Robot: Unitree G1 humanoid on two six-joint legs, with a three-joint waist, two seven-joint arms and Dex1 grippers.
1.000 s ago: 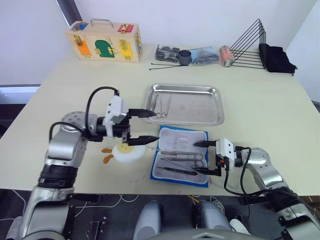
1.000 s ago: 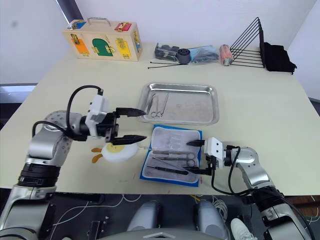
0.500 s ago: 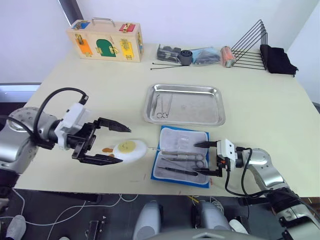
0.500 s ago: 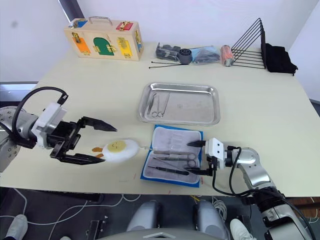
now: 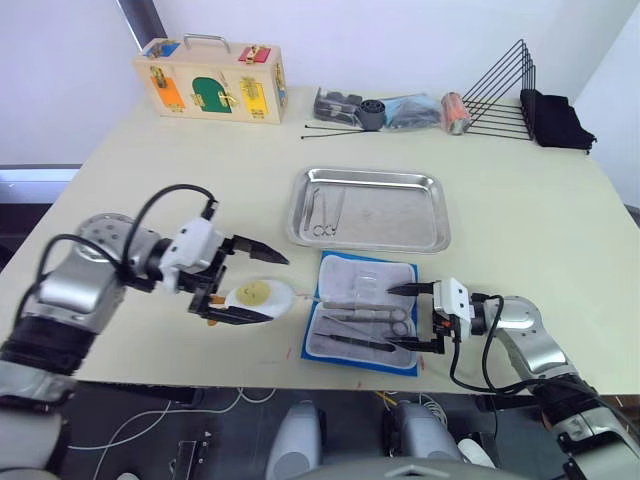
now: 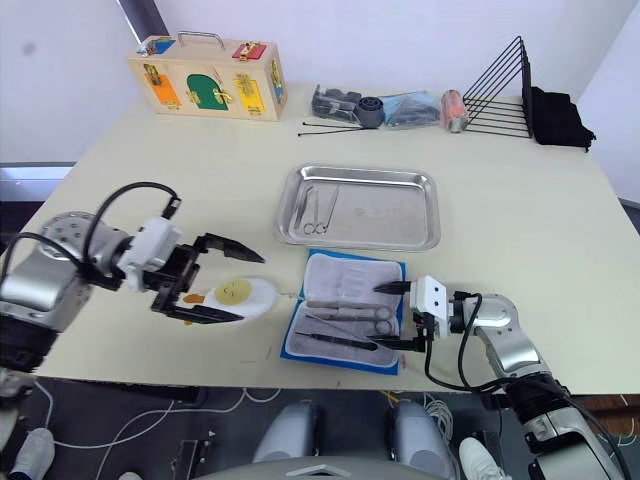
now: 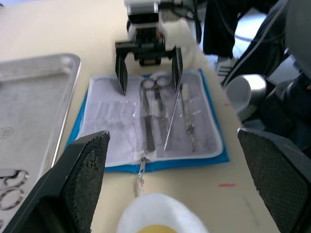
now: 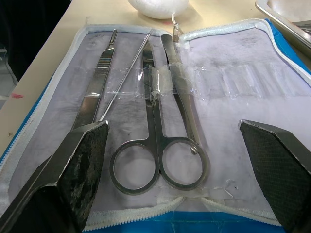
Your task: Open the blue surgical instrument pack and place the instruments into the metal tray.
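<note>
While pack (image 5: 363, 311) holds instruments (image 8: 146, 126), tray (image 5: 430, 235) holds scissors (image 5: 322, 212).

The work surface is a large table (image 5: 560, 230) with a pale cream, matte top, evenly lit with only soft shadows. Behind its far edge stands a plain white wall (image 5: 400, 30); a dark diagonal bar (image 5: 138, 20) crosses the wall at the far left corner. To the left of the table a grey ledge (image 5: 35, 183) runs level with the tabletop. Below the near edge the floor (image 5: 230, 450) is dark, with pale cables (image 5: 130, 435) lying loose across it. At the far right, a second white surface (image 5: 620, 110) meets the table's side. General condition of the room: tidy, bright, no visible windows.
</note>
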